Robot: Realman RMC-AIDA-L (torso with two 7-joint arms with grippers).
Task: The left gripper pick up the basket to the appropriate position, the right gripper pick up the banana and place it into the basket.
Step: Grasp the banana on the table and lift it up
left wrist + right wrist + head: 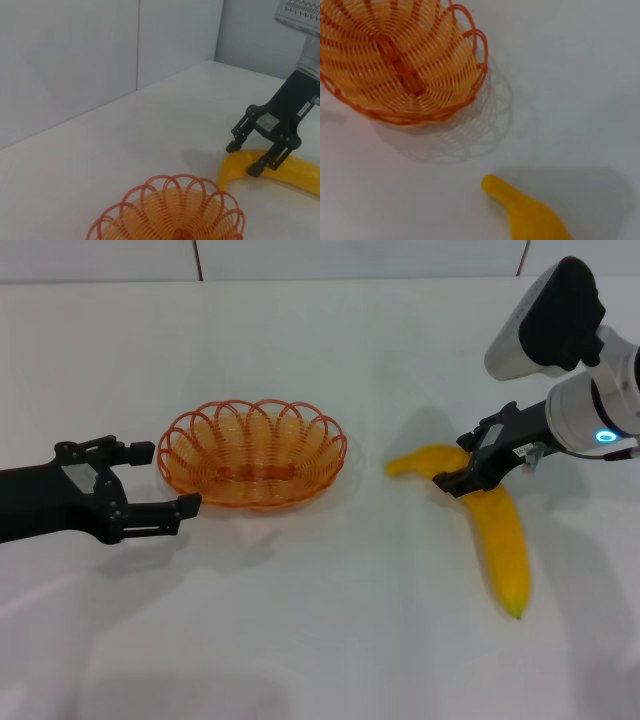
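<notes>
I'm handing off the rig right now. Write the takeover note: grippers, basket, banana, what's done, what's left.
Left gripper: open, empty, beside the left rim of the basket, fingers outside the rim edge, not closed on it.
Right gripper: open, down over the banana near its bend, fingers straddling it, no grasp visible.
Basket: empty, resting on the white table.
Banana: lying on the table, right of the basket, apart from it.
Done: both approaches.
Left: close on the basket and position it; grasp the banana, place it in the basket.
</notes>
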